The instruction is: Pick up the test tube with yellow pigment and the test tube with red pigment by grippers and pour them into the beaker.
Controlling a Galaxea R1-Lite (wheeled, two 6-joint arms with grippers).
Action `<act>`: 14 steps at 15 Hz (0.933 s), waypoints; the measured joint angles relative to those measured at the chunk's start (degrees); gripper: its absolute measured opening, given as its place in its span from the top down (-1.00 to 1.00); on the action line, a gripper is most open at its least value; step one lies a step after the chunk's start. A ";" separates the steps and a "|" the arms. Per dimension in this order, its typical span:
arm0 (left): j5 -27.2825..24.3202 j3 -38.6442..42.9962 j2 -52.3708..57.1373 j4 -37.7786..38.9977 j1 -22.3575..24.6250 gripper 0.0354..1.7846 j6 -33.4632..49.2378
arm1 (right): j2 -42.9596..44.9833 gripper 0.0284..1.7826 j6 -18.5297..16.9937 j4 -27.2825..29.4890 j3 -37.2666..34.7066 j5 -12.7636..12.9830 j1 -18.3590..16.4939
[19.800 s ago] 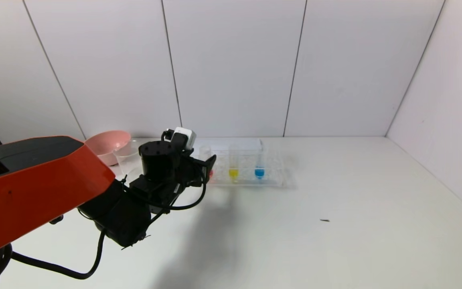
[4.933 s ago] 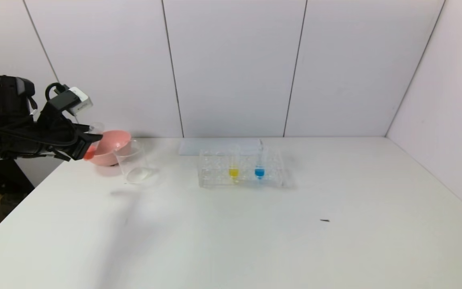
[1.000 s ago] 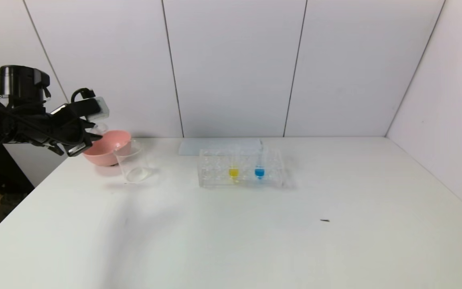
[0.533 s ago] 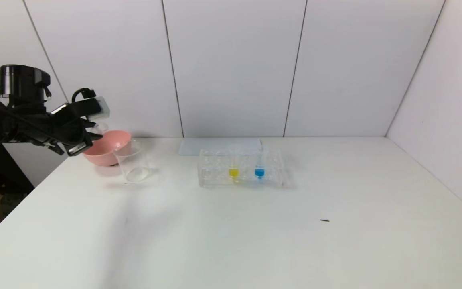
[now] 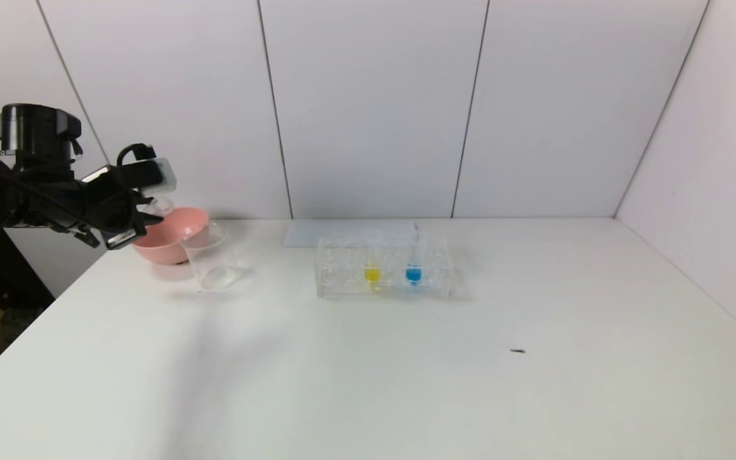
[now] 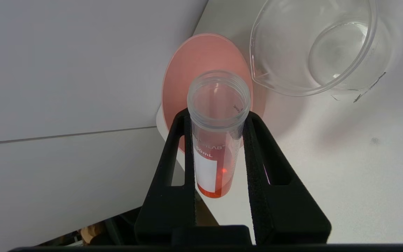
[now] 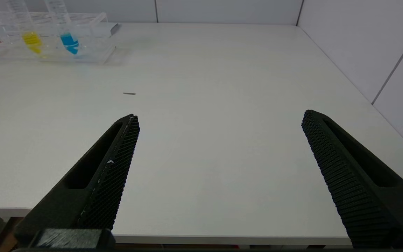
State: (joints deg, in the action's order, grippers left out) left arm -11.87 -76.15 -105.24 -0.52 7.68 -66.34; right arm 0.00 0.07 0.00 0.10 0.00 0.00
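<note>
Left gripper (image 6: 217, 117) clamps red test tube (image 6: 215, 140), mouth toward beaker (image 6: 313, 45) at 2 o'clock for pouring; right gripper (image 7: 219, 147) idle, jaws wide.

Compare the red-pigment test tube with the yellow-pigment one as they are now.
The test tube with red pigment is clamped in the left gripper, raised at the table's left edge beside the pink bowl; the test tube with yellow pigment stands in the clear rack. The red one is tilted, the yellow one upright. Both are clear, uncapped, with a little liquid at the bottom.
</note>
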 joint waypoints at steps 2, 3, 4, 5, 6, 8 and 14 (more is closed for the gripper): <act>-0.05 -0.59 -0.21 -1.67 0.00 0.54 -0.72 | 0.00 -0.91 0.00 0.00 0.00 0.00 0.00; -0.06 -1.18 -0.22 -3.52 0.00 0.54 -1.13 | 0.00 -0.91 0.00 0.00 0.00 0.00 0.00; -0.11 -1.99 -0.22 -5.84 0.00 0.54 -1.44 | 0.00 -0.91 0.00 0.00 0.00 0.00 0.00; -0.11 -2.71 -0.22 -7.41 -0.05 0.54 -1.57 | 0.00 -0.91 0.00 0.00 0.00 0.00 0.00; -0.09 -3.17 -0.27 -7.77 -0.22 0.54 -1.57 | 0.00 -0.91 0.00 0.00 0.00 0.00 0.00; -0.09 -3.56 -0.44 -7.85 -0.68 0.54 -1.79 | 0.00 -0.91 -0.02 0.00 0.00 0.00 0.00; -0.06 -5.40 -1.26 -10.72 -1.05 0.54 -4.06 | 0.00 -0.91 0.00 0.00 0.00 0.00 0.00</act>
State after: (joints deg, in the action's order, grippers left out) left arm -11.93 -81.56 -106.50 -11.24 6.63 -70.40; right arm 0.00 0.07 0.00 0.10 0.00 0.00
